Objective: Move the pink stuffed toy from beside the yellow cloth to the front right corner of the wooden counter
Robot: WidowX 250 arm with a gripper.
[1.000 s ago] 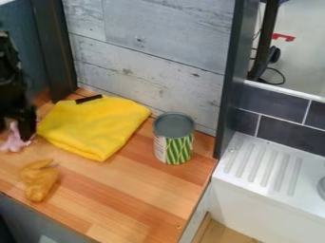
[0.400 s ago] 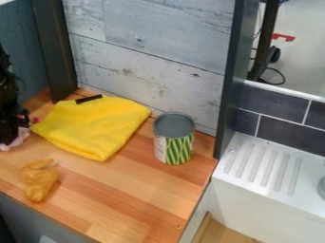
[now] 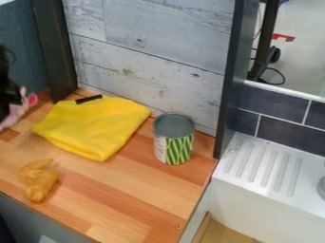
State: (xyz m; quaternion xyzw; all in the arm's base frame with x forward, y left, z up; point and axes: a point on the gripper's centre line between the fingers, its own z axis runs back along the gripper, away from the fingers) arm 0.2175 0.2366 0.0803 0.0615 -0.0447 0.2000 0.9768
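Hand (image 3: 9, 103): clamped on pink object (image 3: 17, 112), left edge
Yellow cloth (image 3: 95, 126): left of centre
Can (image 3: 174, 142): upright, near centre
Tan object (image 3: 39, 182): lower left

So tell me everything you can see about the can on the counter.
The can is a short, upright cylinder, seemingly metal, with a round grey top inside a raised rim; whether that is a lid or the inside, I can't tell. Its label has green and yellow streaks, with a whitish panel on the left. It stands on the wooden counter, near the plank wall and just right of the yellow cloth, which doesn't appear to touch it.
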